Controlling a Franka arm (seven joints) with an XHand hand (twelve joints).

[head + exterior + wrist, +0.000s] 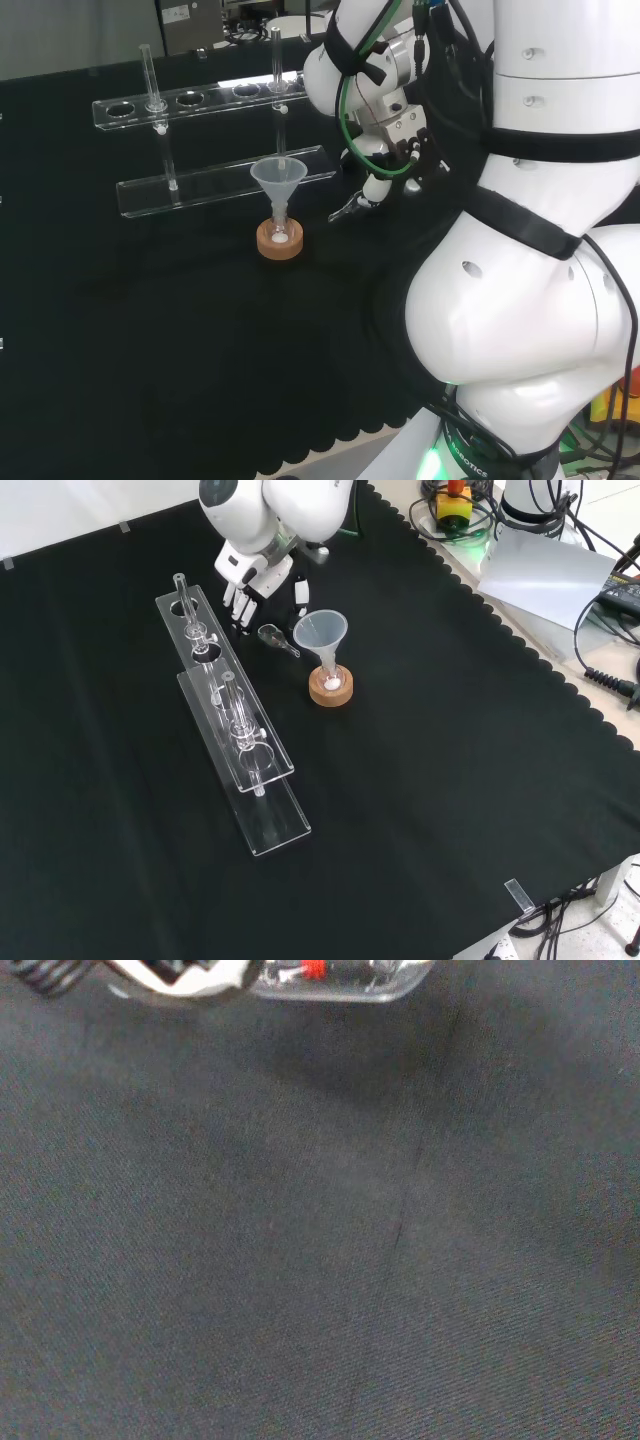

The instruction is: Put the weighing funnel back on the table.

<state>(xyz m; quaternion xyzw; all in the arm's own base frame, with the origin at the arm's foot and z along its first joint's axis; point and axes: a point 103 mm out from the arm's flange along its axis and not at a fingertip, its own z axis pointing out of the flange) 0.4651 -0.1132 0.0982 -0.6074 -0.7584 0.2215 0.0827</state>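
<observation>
Weighing funnel [279,639] lies on cloth just left of funnel [322,632] in front view. Hand [243,580] is just beyond it, fingers relaxed, apparently holding nothing. Prob. light, slippery, fragile; take by scoop body, not stem.

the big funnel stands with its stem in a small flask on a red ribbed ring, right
No, the ring is cork, not red ribbed. The front view shows the funnel standing with its stem in a small flask on a cork ring.
</observation>
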